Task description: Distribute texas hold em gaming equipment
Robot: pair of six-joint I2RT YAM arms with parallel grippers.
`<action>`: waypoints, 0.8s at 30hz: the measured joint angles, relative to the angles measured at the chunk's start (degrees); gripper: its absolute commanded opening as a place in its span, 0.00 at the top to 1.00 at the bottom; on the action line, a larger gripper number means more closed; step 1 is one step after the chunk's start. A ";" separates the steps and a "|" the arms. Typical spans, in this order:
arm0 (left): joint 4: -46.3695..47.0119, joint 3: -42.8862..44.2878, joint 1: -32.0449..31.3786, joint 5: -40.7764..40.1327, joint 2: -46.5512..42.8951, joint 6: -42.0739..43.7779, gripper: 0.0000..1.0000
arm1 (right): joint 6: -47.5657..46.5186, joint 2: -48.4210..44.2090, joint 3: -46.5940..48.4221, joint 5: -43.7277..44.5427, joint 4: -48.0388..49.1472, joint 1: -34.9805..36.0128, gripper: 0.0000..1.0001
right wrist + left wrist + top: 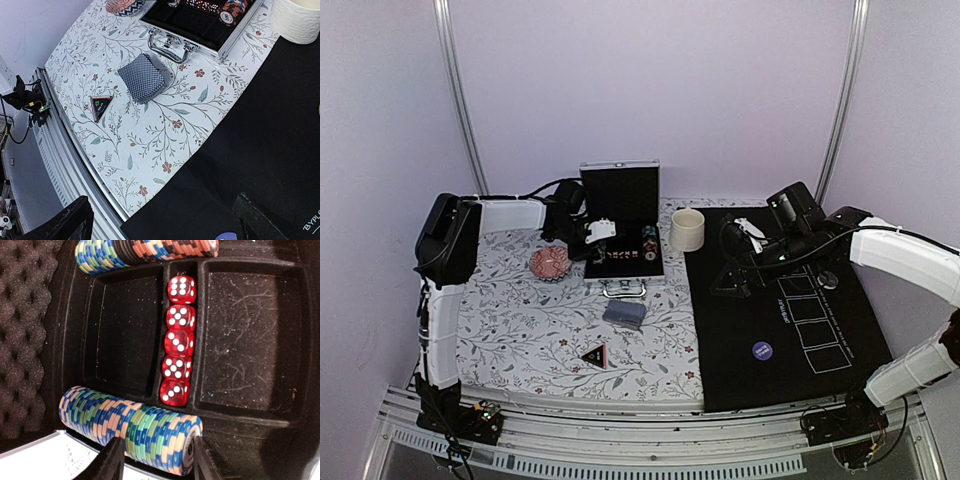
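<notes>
Floral tablecloth [520, 320] bears an open case [620, 200]; inside it the left gripper [157, 462] straddles a chip row [100, 415], unclosed (poised to grab); right of it, the right gripper [165, 225] gapes empty.

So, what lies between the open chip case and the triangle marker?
The deck of blue-backed cards, just in front of the case; the top and right wrist views both show it.
</notes>
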 measured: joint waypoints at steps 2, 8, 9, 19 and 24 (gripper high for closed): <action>-0.02 0.00 0.00 0.24 0.00 0.26 0.52 | 0.02 0.00 0.00 0.00 0.00 0.00 0.01; -1.09 0.02 0.02 1.60 -0.02 1.44 0.48 | 0.15 0.04 0.00 0.02 -0.04 0.00 0.01; -1.33 0.02 0.02 1.92 -0.02 1.60 0.48 | 0.17 0.13 0.00 0.02 -0.04 0.00 0.01; -3.63 0.13 -0.37 3.50 0.07 1.42 0.48 | 0.39 0.57 0.00 0.02 -0.09 0.00 0.01; -2.25 0.13 -0.79 1.31 0.35 0.52 0.46 | 0.59 0.57 0.00 0.00 -0.09 0.00 0.01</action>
